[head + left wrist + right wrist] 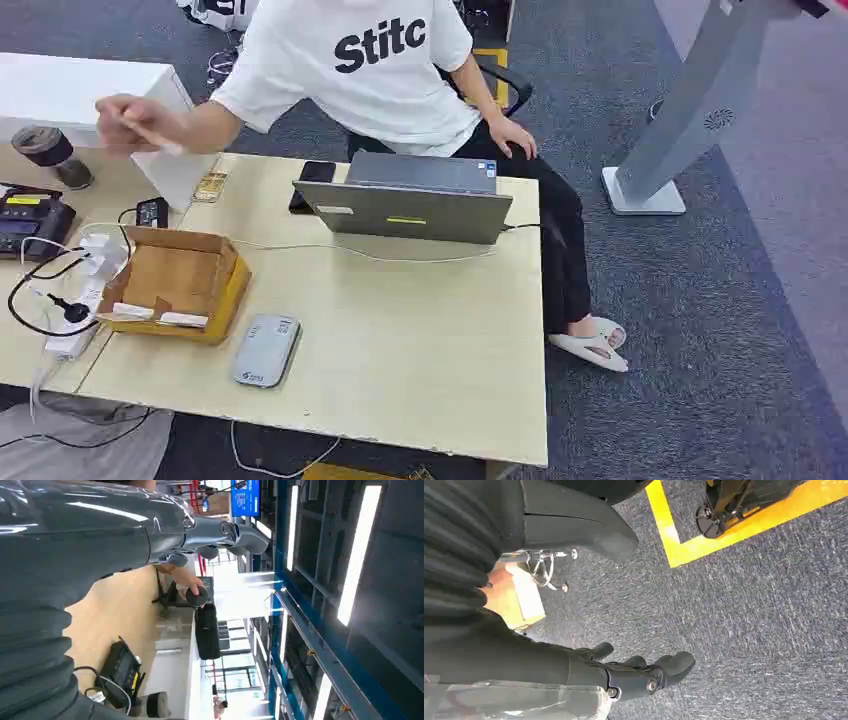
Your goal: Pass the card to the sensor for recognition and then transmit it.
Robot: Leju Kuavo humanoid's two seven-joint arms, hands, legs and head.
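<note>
Grey card sensor (267, 350) lies near the bench's (420, 340) front edge beside a cardboard box (180, 280) holding cards (160, 317), while the robot's left hand (220, 535) is raised and right hand (639, 672) hangs, both empty, fingers loosely apart; best reach the left hand toward the person for the card.

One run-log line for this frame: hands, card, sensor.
left robot hand: raised, holds nothing | right robot hand: hanging over carpet, holds nothing | card: in person's hand | sensor: on table, untouched
</note>
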